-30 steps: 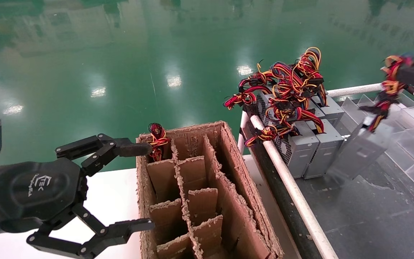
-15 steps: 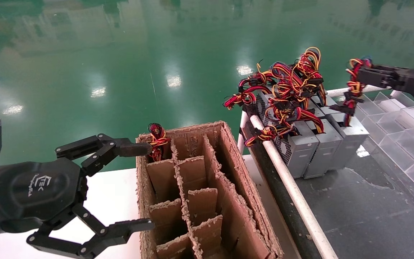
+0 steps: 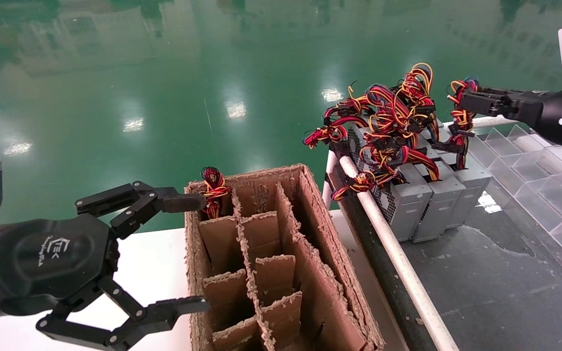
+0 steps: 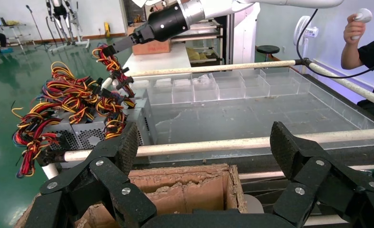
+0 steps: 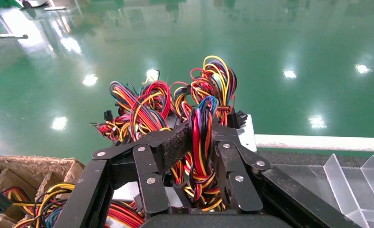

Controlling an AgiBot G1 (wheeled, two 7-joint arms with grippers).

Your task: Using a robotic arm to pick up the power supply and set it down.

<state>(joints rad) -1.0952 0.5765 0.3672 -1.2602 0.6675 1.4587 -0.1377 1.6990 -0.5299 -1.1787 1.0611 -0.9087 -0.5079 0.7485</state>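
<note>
Since a second ago, carried leftward and set down: power supply (image 3: 464, 187) now standing upright as the third and rightmost in the row of grey boxes, touching its neighbour, on the dark tray (image 3: 495, 287) just inside the white rail (image 3: 388, 239). Right claw (image 3: 461, 100) shifted left with it, now above the box's top end, closed tight on the wire bundle (image 5: 201, 142) rising from it; in the right wrist view, red, yellow, black and blue strands pinched between the two black fingers (image 5: 230, 166). Box itself below and slightly nearer than the claw, linked only through the wires, base on the tray.

Left claw (image 3: 190, 253) unchanged: parked over the white counter (image 3: 154, 273) just beside the cardboard box (image 3: 271, 258), spread wide, holding nothing, upper fingertip close to the box's far corner, lower one at its near wall. White logo on the back of the left claw, letters too small to read. Faint printing on the inner far wall of the cardboard box, not legible.

Three grey power supplies in the row, vent sides toward the rail, wires tangled above the two on the left. One further wire bunch (image 3: 214, 191) poking out of the far left compartment of the cardboard box. One cardboard box with dividers. Clear plastic dividers (image 3: 544, 195) along the tray's right side.
</note>
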